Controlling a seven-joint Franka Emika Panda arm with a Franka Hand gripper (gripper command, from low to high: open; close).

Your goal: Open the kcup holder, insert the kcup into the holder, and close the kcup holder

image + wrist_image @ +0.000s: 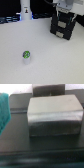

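Note:
The kcup holder [64,26] is a black boxy unit with pale marks on its front, standing at the back of the white table on the exterior view's right. My white gripper [65,14] hangs right above its top, and whether the fingers are open or shut does not show. The kcup [26,57], a small white cup with a green top, stands upright by itself near the front on the exterior view's left, well away from the gripper. The blurred wrist view shows a grey block-shaped top [54,115] on a black body, with a teal finger pad [4,111] at the frame's edge.
A white bottle-like object [25,12] stands at the back on the exterior view's left, in front of dark equipment. The white table [55,62] stretches between the kcup and the holder.

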